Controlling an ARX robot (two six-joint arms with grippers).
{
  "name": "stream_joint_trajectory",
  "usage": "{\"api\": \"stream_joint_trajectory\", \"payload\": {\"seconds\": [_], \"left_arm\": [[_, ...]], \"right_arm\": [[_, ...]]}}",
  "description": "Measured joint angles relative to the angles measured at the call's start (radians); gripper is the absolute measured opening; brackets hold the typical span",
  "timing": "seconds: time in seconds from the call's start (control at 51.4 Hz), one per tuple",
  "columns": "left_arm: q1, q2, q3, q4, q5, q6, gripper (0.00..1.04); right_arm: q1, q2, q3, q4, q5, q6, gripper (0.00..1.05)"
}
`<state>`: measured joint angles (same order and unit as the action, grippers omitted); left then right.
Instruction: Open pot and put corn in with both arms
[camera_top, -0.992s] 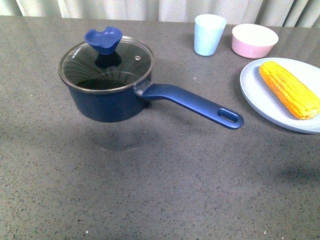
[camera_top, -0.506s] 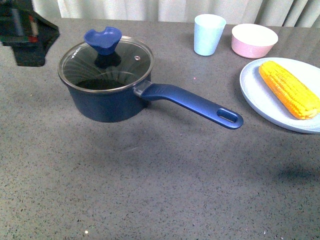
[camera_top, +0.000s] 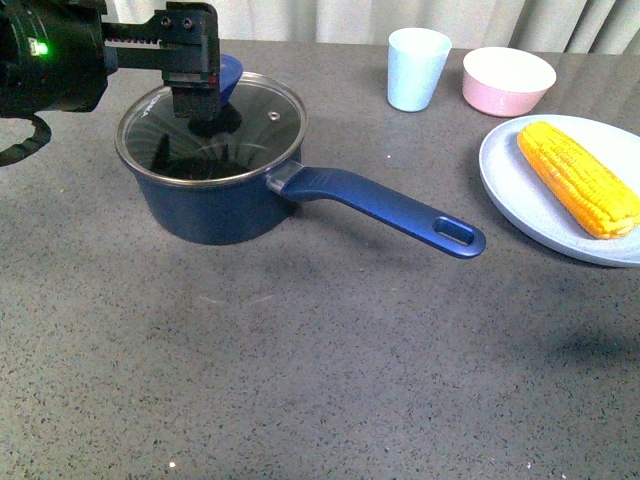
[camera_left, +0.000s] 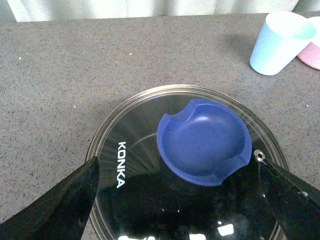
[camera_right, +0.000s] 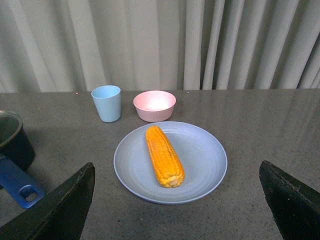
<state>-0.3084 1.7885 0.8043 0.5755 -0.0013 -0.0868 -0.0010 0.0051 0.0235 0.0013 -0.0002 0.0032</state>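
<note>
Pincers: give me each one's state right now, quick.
Left pincer: open, spread wide to either side of the blue lid knob, holding nothing.
Right pincer: open, empty, facing the corn cob on the plate.

The worktop (camera_top: 300, 380) is dark grey and speckled. Toward its far left corner stands the pot (camera_top: 215, 205), with its handle pointing toward the right edge. Near the far edge stand a pale blue cup (camera_top: 417, 70) and, just beside it, a pink bowl (camera_top: 508, 82). A pale blue plate (camera_top: 520, 195) lies at the right edge.
</note>
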Motion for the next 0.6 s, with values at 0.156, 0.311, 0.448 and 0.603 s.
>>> {"api": "stream_joint_trajectory", "payload": {"seconds": [0.156, 0.311, 0.448, 0.603], "left_arm": [[-0.015, 0.041, 0.044, -0.008, -0.01, 0.016, 0.96], [-0.033, 0.071, 0.076, -0.021, -0.014, 0.02, 0.96], [-0.046, 0.097, 0.105, -0.035, -0.021, 0.023, 0.96], [-0.059, 0.132, 0.145, -0.051, -0.034, 0.023, 0.96]], "right_arm": [[0.0, 0.0, 0.0, 0.0, 0.0, 0.0, 0.96], [0.0, 0.0, 0.0, 0.0, 0.0, 0.0, 0.96], [0.0, 0.0, 0.0, 0.0, 0.0, 0.0, 0.96], [0.0, 0.0, 0.0, 0.0, 0.0, 0.0, 0.96]]}}
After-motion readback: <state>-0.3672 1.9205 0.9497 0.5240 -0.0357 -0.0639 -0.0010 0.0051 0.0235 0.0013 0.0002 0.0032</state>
